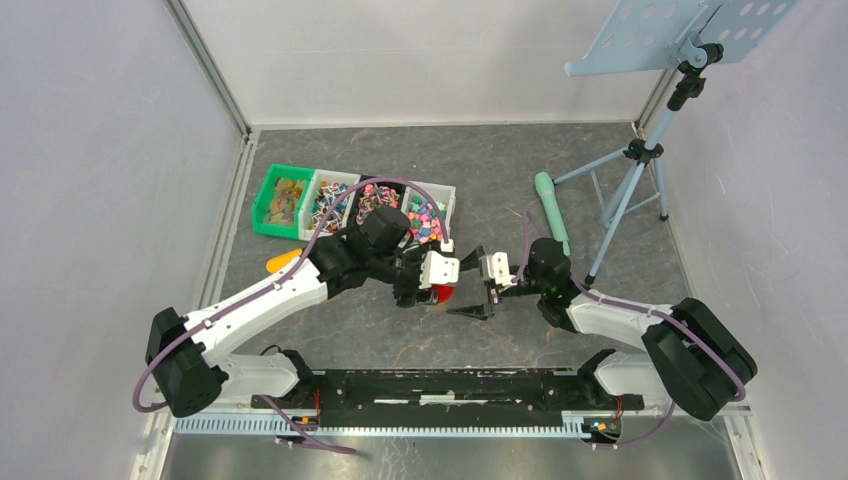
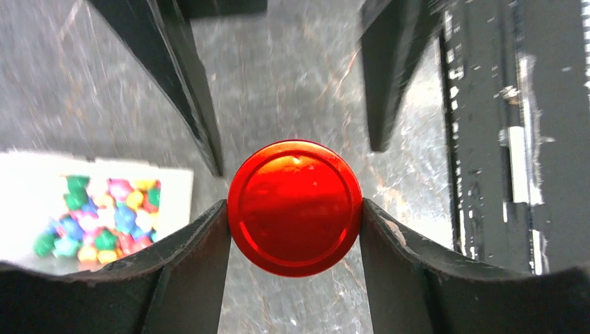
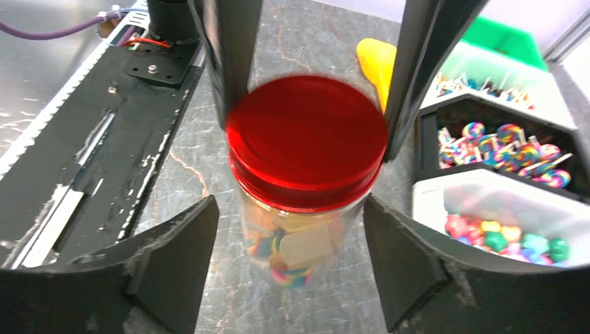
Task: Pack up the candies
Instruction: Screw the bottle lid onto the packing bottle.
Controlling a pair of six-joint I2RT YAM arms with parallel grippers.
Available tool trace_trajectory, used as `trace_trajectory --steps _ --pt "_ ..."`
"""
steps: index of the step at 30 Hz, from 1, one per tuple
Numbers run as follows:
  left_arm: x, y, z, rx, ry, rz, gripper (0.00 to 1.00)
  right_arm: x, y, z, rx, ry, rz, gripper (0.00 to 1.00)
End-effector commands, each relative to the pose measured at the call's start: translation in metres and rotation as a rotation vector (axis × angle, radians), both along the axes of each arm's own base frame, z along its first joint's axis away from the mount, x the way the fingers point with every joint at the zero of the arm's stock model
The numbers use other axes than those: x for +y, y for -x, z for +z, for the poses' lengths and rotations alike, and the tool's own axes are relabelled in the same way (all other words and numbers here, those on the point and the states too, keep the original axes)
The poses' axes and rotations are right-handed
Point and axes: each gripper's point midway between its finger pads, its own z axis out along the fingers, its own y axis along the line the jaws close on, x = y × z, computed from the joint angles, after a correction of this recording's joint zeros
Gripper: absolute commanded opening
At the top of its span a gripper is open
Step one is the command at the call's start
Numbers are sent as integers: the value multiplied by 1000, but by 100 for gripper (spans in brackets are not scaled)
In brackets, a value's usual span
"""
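Looking down from the top camera, both arms reach to the middle of the table [image 1: 500, 170]. The left gripper [image 1: 437, 290] holds a red lid [image 1: 443, 294]. The right gripper [image 1: 483, 300] stands just to the right of the lid, facing it. A row of bins lies on the far side. A green bin [image 1: 280, 200] is at its left end, and a white bin [image 1: 440, 200] at its right end holds loose candies [image 1: 424, 218]. An orange scoop [image 1: 283, 262] lies just near of the green bin.

Left wrist view: the left gripper's fingers [image 2: 202, 236] press on opposite edges of the red lid [image 2: 295, 209], clamped on it. The right gripper's two black fingers [image 2: 188, 90] flank the lid without touching it. The white bin [image 2: 174, 184] lies on the far side of the lid.

Right wrist view: the red lid sits on a clear jar [image 3: 306, 240], and candies [image 3: 289, 254] show through its wall. The right gripper's fingers [image 3: 181, 250] stand apart, one on each side of the jar, and a gap is visible on each side. More candies [image 3: 508, 233] fill the white bin, next to a black bin [image 3: 431, 139] of lollipops.
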Motion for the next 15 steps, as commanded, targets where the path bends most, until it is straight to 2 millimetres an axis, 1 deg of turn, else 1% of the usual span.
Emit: trace_trajectory --steps 1,5,9,12,15 --pt "5 -31 -2 -36 35 150 2 3 -19 23 -125 -40 -74 98" --pt "7 -40 -5 -46 56 210 2 -4 -23 16 -91 12 -126 98" --pt "7 -49 -5 -51 99 290 2 -20 -27 8 -40 51 -245 98" --pt "8 -56 -4 -50 134 358 2 -35 -43 19 23 18 -429 98" --pt "8 -58 -10 -24 150 406 2 -57 -64 31 99 -31 -643 98"
